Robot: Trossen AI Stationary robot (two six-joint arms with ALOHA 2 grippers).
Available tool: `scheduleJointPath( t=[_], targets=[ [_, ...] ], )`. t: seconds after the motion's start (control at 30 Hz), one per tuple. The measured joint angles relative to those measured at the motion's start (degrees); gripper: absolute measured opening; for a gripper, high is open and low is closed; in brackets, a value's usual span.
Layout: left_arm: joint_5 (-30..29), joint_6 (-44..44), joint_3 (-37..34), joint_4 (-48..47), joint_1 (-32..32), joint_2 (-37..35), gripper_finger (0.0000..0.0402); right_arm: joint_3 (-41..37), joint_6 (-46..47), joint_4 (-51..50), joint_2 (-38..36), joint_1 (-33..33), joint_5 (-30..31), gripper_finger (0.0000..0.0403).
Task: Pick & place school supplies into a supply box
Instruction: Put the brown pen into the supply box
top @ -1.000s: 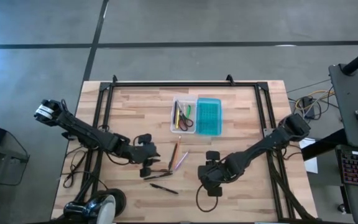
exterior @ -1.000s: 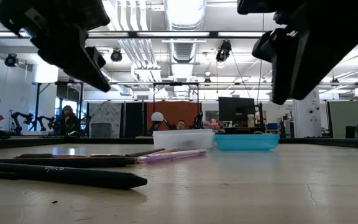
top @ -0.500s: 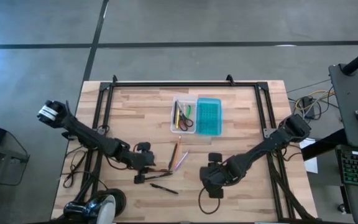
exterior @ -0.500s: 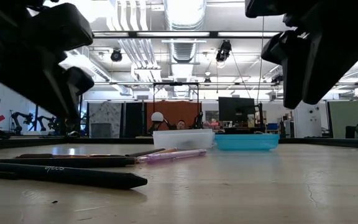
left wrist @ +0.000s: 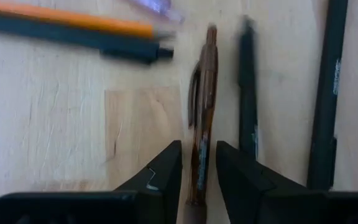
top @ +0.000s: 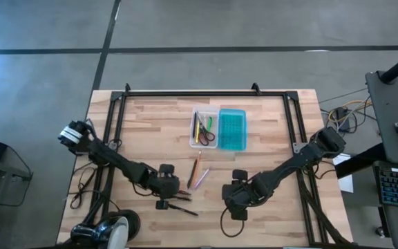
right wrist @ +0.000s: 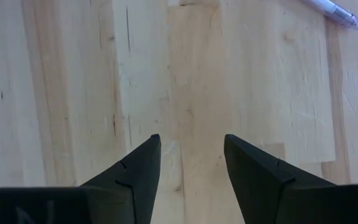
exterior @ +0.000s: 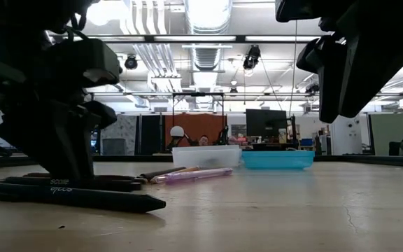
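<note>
My left gripper [top: 166, 196] is low over the loose pens near the table's near edge, and its fingers are around a brown pen [left wrist: 202, 106]. Two black pens [left wrist: 247, 93] [left wrist: 327, 93] lie beside that one. An orange pencil [top: 196, 166] and a purple pen [top: 202, 178] lie a little farther in. The clear supply box [top: 204, 128] rests flat at the middle far side, with its teal lid [top: 232, 129] open to its right. Red-handled scissors and a green marker are inside it. My right gripper [top: 232, 197] hovers open over bare wood. My left gripper has the brown pen's front part [left wrist: 199, 163], not yet pinched, between its two fingers. It comes from above, pointing down, and the fingers lie on either side of the shaft. The pen lies flat on the table, its clip end pointing away from the fingers.
The black pen [exterior: 75, 199] nearest the table's front lies right beside my left gripper [exterior: 65, 161]. A black frame rail [top: 206, 94] runs along the far edge and down both sides. Bare wood [right wrist: 191, 74] lies under my right gripper [right wrist: 191, 155].
My left gripper has moved toward the table's near edge and a little right. It has come down from above the pens to table height, onto the brown pen. The pens and the box have stayed in place.
</note>
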Motion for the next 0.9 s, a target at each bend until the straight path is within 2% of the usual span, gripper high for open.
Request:
scheduleJointPath(
  t=[0.27,0.37,0.47,0.6,0.7,0.8,0.9],
  targets=[
    [-0.63,-0.59,0.69,-1.47,0.28,0.95,0.0079,0.0,0.17,0.04,0.0,0.0,0.0,0.0166],
    [-0.82,0.14,0.65,-2.52,0.42,1.12,0.0058,0.0,0.17,-0.01,0.0,0.0,0.02,0.0166],
    [-1.17,1.4,0.65,-2.89,0.55,1.4,0.002,0.0,1.0,-0.11,0.0,0.0,0.02,0.0166],
    [-0.79,-0.72,0.55,-2.78,1.29,1.39,0.0012,0.04,5.3,-0.81,-0.16,0.22,0.41,0.0166],
    [-0.74,-5.25,0.65,-2.22,2.16,0.66,0.0012,0.33,9.6,-1.26,-0.98,1.16,5.39,0.0166],
    [-1.9,-10.59,0.81,-1.51,3.54,-1.03,0.0011,0.7,16.45,-4.29,-2.97,2.59,13.95,0.0166],
    [-2.8,-16.01,1.56,1.4,5.46,-5.66,0.0009,0.73,27.01,-9.89,-5.53,4.11,22.97,0.0166]
  ],
)
